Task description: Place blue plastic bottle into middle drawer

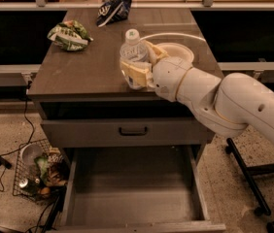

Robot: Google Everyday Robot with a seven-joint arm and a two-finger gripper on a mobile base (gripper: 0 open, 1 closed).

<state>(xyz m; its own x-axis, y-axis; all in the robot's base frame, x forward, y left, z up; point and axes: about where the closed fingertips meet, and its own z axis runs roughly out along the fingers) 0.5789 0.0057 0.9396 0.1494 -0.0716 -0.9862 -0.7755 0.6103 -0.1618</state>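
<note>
The blue plastic bottle [133,48], clear with a white cap, stands upright on the wooden counter [83,67] near its front edge. My gripper [140,63] comes in from the right, and its cream fingers [136,74] are shut on the bottle's lower body, one on the near side and one on the far side. Below the counter the middle drawer [132,203] is pulled out wide, with a bare grey floor and nothing in it. The bottle is above and behind the open drawer.
A white bowl [178,53] sits just right of the bottle, behind my wrist. A green snack bag [69,35] and a dark blue bag [112,9] lie farther back. A shut drawer front with a dark handle [132,130] is above the open one. A wire basket [40,174] of litter stands on the floor at left.
</note>
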